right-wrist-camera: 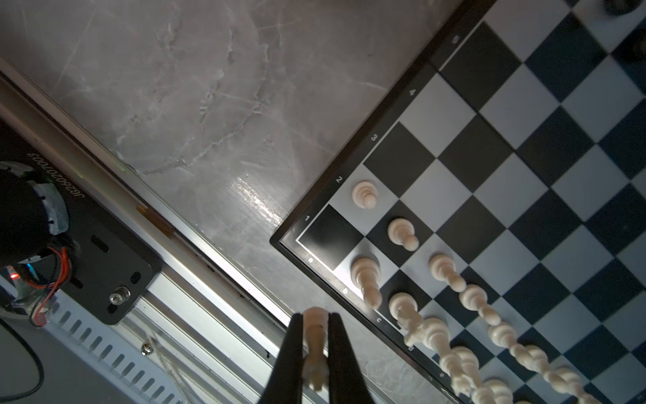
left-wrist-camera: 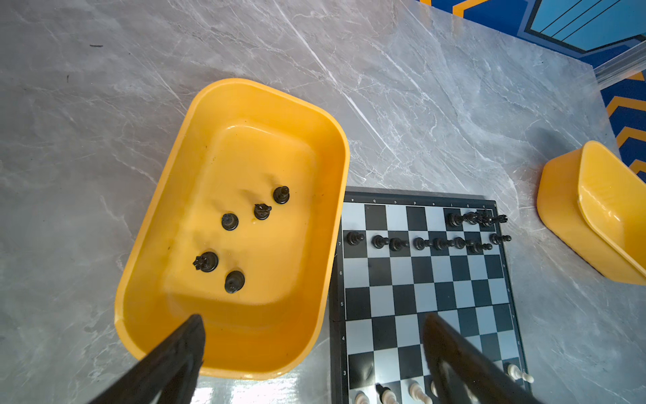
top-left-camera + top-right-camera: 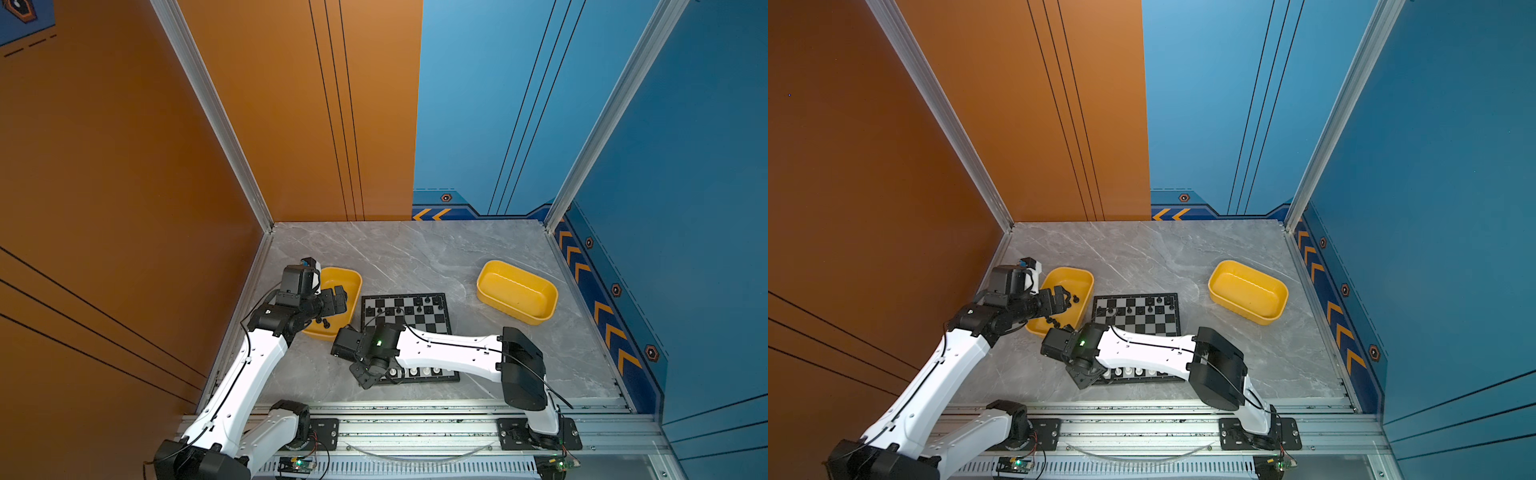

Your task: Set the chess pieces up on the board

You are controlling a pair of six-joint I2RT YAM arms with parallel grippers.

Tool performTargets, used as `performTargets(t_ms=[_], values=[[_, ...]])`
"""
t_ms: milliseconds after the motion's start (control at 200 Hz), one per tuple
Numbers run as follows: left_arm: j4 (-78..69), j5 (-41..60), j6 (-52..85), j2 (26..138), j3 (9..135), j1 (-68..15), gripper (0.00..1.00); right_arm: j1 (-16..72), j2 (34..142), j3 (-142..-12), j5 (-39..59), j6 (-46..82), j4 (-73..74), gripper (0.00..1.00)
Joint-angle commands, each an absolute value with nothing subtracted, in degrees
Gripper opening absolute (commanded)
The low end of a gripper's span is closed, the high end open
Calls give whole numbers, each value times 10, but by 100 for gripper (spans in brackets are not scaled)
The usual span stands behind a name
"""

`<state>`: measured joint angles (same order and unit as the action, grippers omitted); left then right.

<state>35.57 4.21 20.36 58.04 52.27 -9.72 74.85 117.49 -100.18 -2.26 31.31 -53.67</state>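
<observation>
The board (image 3: 419, 322) (image 1: 524, 157) lies mid-table. Black chess pieces (image 2: 419, 243) stand in its far rows. White chess pieces (image 1: 402, 232) fill most of its near rows, and the near left corner square (image 1: 328, 238) is bare. Several black pieces (image 2: 229, 221) lie in the left yellow tray (image 2: 244, 101). My left gripper (image 2: 314, 325) (image 3: 338, 297) hangs open above that tray's wall beside the board, with nothing in it. My right gripper (image 1: 316, 316) (image 3: 363, 380) is shut on a white piece (image 1: 314, 335), just off the board's near left corner.
A second yellow tray (image 3: 515, 291) (image 2: 566, 210) stands at the right of the board with nothing showing inside. The aluminium rail (image 3: 415, 419) with the arm bases runs along the front edge. Walls close in the left, back and right sides.
</observation>
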Motion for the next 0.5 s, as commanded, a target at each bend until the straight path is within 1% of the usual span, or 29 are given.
performTargets(t_ms=[0, 496], values=[[368, 48, 188, 568, 511, -90, 98, 747, 1184, -1010, -14, 302, -525, 8], [378, 54, 183, 559, 510, -79, 98, 718, 1234, -1010, 9, 305, -487, 8]])
